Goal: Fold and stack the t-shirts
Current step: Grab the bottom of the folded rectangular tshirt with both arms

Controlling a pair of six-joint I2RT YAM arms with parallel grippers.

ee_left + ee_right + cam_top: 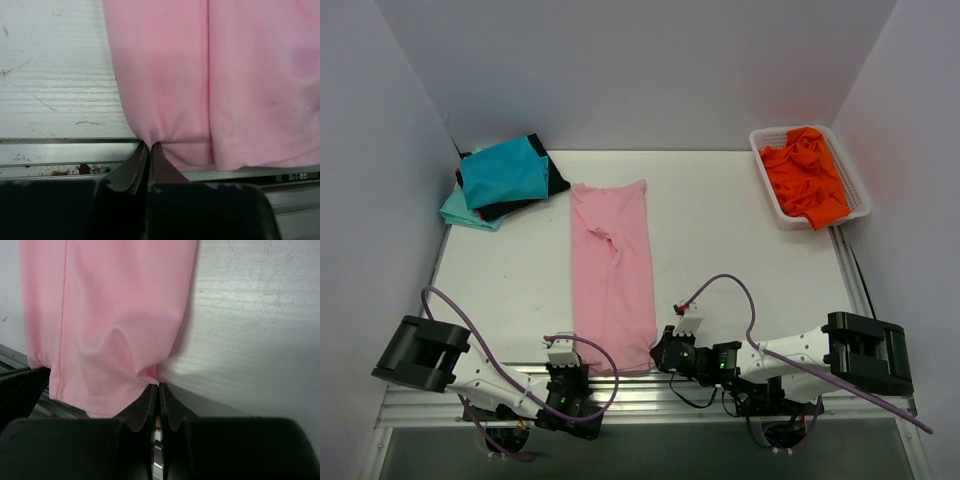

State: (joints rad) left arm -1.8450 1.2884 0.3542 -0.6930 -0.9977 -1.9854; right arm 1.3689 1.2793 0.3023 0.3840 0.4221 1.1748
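Note:
A light pink t-shirt [611, 270] lies as a long narrow strip down the middle of the table, sides folded in. My left gripper [570, 375] is shut on its near left corner; the wrist view shows the pink t-shirt [200, 80] pinched at the left gripper's tips [149, 145]. My right gripper [665, 352] is shut on the near right corner, cloth of the pink t-shirt [110, 315] bunched at the right gripper's tips [159, 386]. Folded teal, black and pale aqua t-shirts [505, 180] are stacked at the back left. An orange t-shirt [807, 175] is crumpled in the basket.
The white lattice basket [850, 170] stands at the back right corner. A metal rail [640, 395] runs along the table's near edge, under the shirt's hem. Walls close in the left, back and right sides.

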